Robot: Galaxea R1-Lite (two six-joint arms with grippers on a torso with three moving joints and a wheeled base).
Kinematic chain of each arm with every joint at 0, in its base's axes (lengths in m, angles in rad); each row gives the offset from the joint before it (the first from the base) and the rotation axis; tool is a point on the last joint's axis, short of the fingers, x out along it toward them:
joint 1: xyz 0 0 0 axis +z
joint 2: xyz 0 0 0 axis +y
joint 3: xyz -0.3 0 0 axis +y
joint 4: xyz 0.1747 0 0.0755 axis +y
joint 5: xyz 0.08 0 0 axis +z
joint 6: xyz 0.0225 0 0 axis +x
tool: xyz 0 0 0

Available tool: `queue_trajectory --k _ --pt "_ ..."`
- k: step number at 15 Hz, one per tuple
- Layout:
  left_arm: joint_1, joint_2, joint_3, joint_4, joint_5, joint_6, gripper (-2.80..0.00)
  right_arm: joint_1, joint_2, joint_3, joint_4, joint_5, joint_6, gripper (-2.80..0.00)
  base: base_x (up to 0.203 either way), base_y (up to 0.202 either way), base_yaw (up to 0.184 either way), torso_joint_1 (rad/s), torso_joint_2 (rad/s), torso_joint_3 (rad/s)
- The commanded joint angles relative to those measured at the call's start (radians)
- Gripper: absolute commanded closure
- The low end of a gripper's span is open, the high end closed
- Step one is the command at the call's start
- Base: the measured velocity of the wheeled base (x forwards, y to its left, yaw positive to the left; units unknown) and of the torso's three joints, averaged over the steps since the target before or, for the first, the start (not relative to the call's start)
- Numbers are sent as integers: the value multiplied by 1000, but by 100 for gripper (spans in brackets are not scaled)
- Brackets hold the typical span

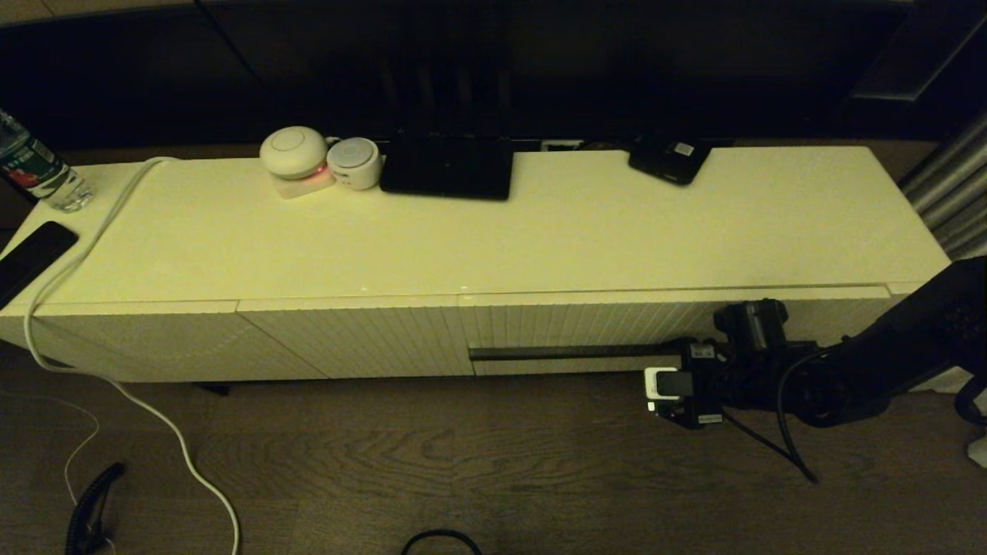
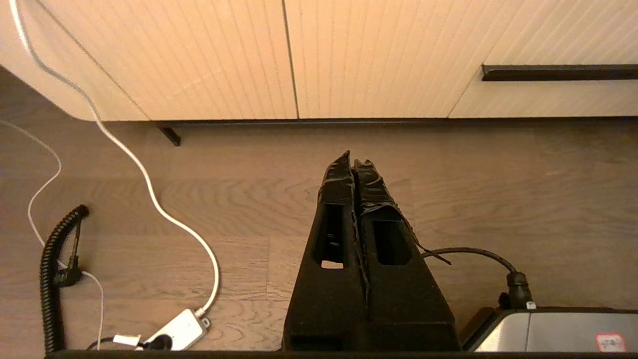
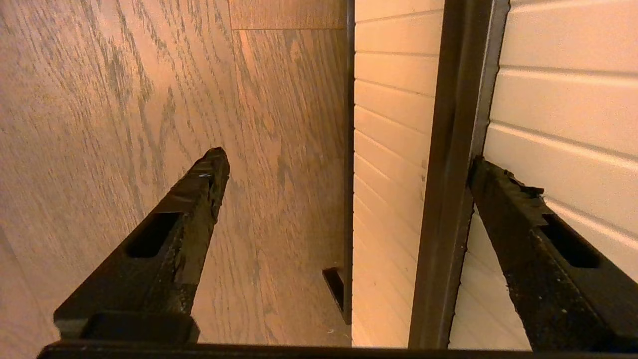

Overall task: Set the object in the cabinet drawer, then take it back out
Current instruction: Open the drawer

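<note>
The cabinet drawer (image 1: 601,327) is cream-white and ribbed, and it sits flush with the cabinet front. A long dark handle strip (image 1: 570,352) runs along its lower edge. My right gripper (image 1: 683,356) is at the right part of that strip, open. In the right wrist view the handle strip (image 3: 448,174) runs between the fingers of the right gripper (image 3: 347,158). One finger (image 3: 518,209) lies against the ribbed front beside the strip. The other finger (image 3: 194,199) hangs over the floor. My left gripper (image 2: 354,160) is shut on nothing, well above the floor left of the drawer's handle strip (image 2: 558,72).
On the cabinet top (image 1: 540,239) stand two round white devices (image 1: 293,152), a black tablet (image 1: 447,168), a small black device (image 1: 669,160), a phone (image 1: 31,258) and a water bottle (image 1: 35,166). A white cable (image 1: 154,416) hangs to the floor beside a coiled black cord (image 1: 89,509).
</note>
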Motion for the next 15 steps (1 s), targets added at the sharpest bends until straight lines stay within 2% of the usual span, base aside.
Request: queue_trajectory --k 1,5,15 --pt "0 -2 2 -1 0 0 0 0 4 1 -1 0 -8 -280 0 0 0 0 0 0" --pt "0 -2 0 -2 0 0 0 -1 12 -1 17 -5 -7 -280 0 0 0 0 0 0" --pt "0 -2 0 -1 0 0 0 0 -12 102 43 -4 -19 -280 0 0 0 0 0 0"
